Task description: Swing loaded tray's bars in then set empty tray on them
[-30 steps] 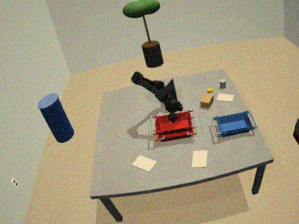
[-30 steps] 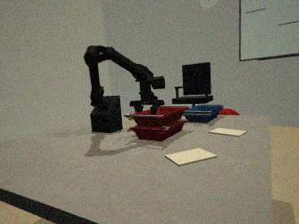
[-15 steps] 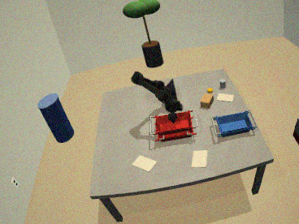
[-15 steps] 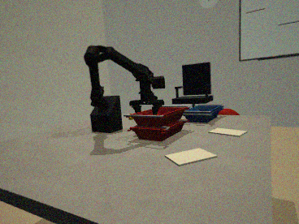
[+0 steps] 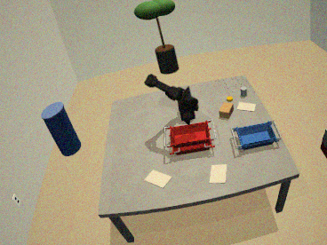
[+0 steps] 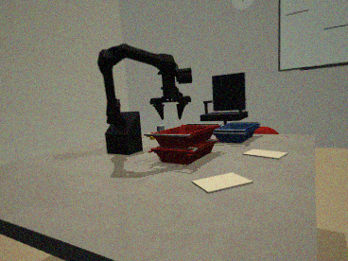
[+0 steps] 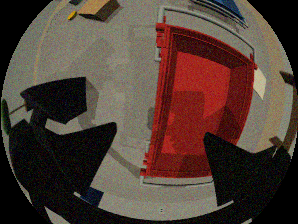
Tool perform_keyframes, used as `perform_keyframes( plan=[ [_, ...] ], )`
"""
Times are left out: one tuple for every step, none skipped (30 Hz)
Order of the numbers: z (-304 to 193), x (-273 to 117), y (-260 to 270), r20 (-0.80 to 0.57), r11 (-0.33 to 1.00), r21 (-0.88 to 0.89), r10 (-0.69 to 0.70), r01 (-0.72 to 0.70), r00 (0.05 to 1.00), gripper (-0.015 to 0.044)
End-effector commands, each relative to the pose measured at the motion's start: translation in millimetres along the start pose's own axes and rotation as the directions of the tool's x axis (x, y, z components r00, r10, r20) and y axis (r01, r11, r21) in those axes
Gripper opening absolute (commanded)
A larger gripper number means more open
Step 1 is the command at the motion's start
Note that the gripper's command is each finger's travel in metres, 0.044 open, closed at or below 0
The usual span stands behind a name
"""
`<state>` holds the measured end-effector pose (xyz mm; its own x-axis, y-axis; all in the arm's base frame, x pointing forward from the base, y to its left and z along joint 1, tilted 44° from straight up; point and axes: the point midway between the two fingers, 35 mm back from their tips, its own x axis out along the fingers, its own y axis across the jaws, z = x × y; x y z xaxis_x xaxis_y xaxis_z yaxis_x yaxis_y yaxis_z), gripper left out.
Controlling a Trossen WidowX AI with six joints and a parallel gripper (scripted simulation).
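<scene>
on a grey worktop [image 5: 133, 195] [image 6: 142, 203] [image 7: 107, 55], we find two red trays stacked near the middle. the upper tray [image 5: 188, 132] [image 6: 182, 134] [image 7: 200, 75] sits above the lower tray [image 5: 191, 150] [image 6: 182, 155], with a gap showing between their rims, and looks about level. a blue tray [image 5: 256, 135] [image 6: 234, 132] [image 7: 225, 7] stands nearer the right edge, as seen from above. our black fingers [image 5: 187, 121] [image 6: 171, 111] are spread wide, holding nothing, and hang over the upper tray without touching it in the side view.

we cannot see the blocks inside the lower tray, nor clearly whether both its bars carry the load above.

we judge the upper tray light and fairly stiff, its thin plastic walls apt to slide on smooth bars if nudged. should it need resettling, we would pinch the middle of the long wall nearest the arm, gently, since a hold off to one end could tip it. the release looks done; what remains, we think, is to draw straight up and clear.
</scene>
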<state>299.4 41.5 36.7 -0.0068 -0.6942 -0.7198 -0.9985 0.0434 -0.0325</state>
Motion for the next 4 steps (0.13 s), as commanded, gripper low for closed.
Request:
perform_keyframes(
  plan=[
    [-2.5,-20.9,1.5,0.006,1.0,0.01,-0.004,0.004,1.0,0.044],
    [-2.5,-20.9,1.5,0.006,1.0,0.01,-0.004,0.004,1.0,0.044],
    [-2.5,-20.9,1.5,0.006,1.0,0.01,-0.004,0.004,1.0,0.044],
    [-0.8,-14.9,3.1,0.003,1.0,0.003,-0.006,0.006,1.0,0.044]
  ],
)
